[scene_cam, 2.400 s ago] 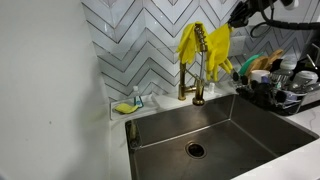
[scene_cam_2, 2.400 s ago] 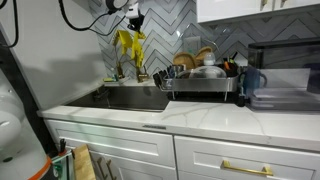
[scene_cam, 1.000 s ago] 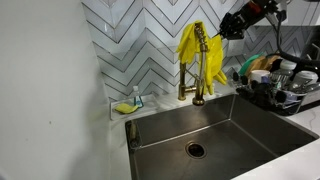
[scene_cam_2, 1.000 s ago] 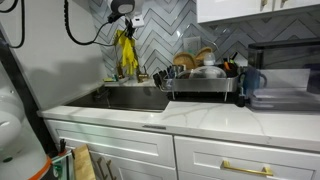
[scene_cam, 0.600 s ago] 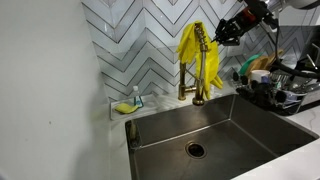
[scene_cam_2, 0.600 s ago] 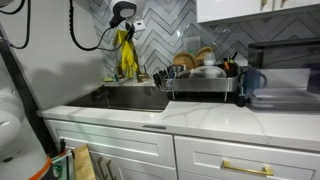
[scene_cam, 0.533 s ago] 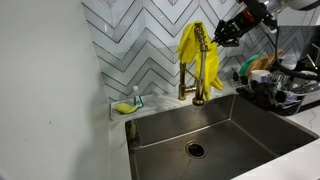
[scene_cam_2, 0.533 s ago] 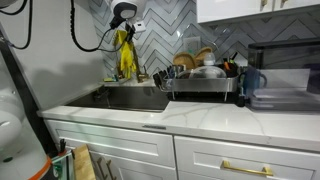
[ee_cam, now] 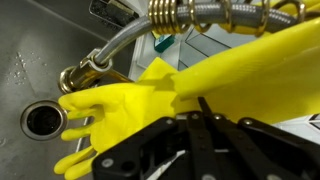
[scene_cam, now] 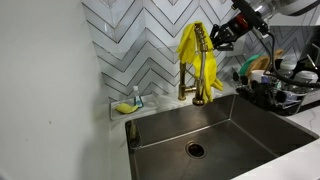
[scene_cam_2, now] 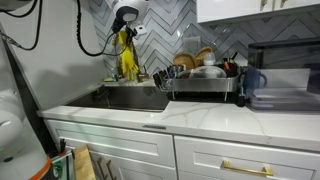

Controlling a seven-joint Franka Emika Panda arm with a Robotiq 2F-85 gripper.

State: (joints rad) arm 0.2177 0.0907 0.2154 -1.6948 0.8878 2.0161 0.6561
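Gripper (scene_cam: 217, 35) clenched shut, tips against yellow rubber glove (scene_cam: 190, 46) draped over faucet (ee_cam: 190, 12) beneath it; soft, floppy, prob. slick, so pinch cuff.

A white countertop (scene_cam_2: 200, 118) runs along a herringbone-tiled wall, with a stainless steel sink (scene_cam: 240, 120) set into it. A brass faucet (scene_cam: 197, 85) stands on the sink's back rim, with yellow rubber gloves (scene_cam: 190, 45) draped over it. A yellow sponge (scene_cam: 124, 107) lies at the rim's corner. Beside the sink, a loaded dish rack (scene_cam_2: 200, 92) and a dark appliance (scene_cam_2: 290, 75) sit on the counter
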